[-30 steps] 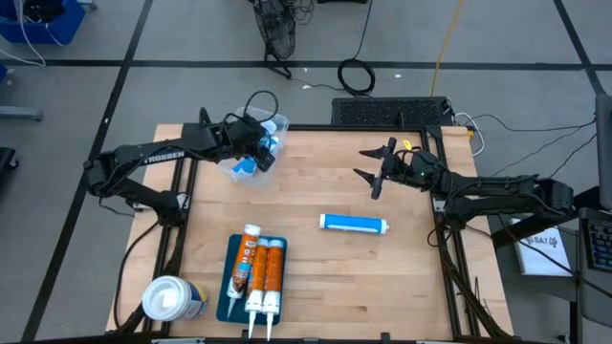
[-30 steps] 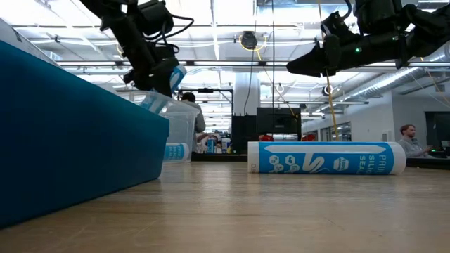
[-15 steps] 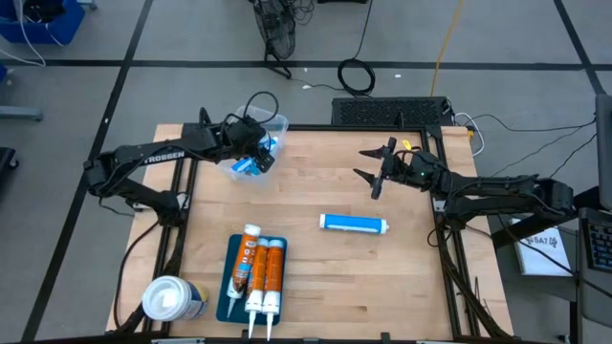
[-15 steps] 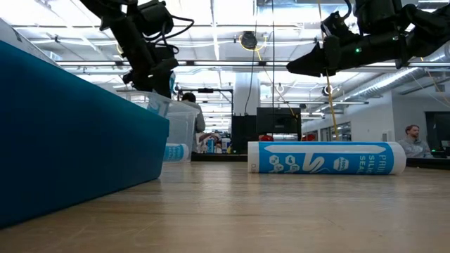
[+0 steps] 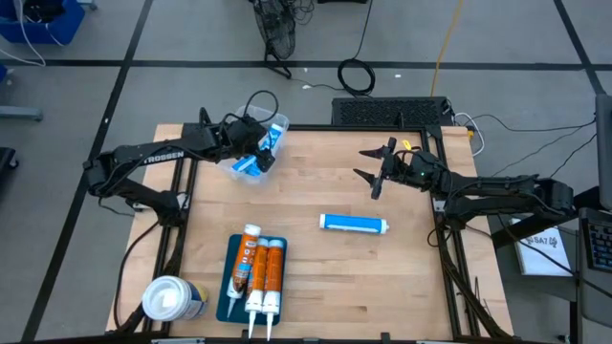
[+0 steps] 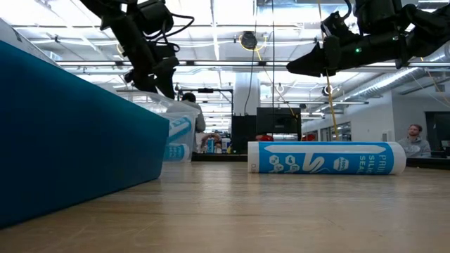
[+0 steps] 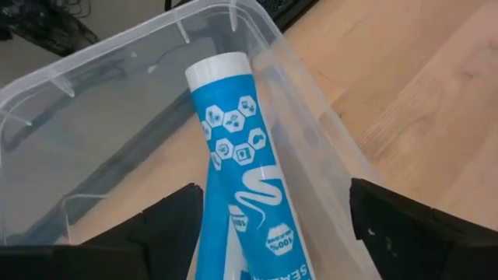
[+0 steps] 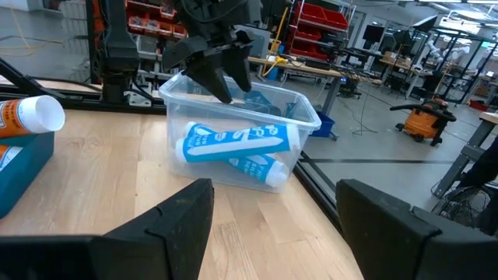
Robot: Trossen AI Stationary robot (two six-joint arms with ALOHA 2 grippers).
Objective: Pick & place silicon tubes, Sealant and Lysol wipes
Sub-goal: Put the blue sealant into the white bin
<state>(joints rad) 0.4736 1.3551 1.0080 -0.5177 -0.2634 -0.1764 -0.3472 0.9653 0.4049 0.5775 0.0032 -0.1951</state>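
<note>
The left gripper [image 7: 268,225] hangs over a clear plastic bin [image 5: 251,145] at the table's far left corner, its fingers [image 7: 167,225] spread wide on either side of a blue-and-white sealant tube [image 7: 245,179] that lies loose in the bin directly below, gripped by nothing. A second blue tube [image 8: 257,167] lies under it in the bin. The right gripper [image 5: 373,177] hovers over bare wood across the table from the bin, part open and empty. Just beyond it toward the front lies another blue sealant tube [image 5: 354,224]. Farther off, a blue tray [image 5: 232,287] holds three orange silicone tubes [image 5: 260,272], and beside the tray stands the Lysol wipes [image 5: 172,298] canister, at the front left corner.
</note>
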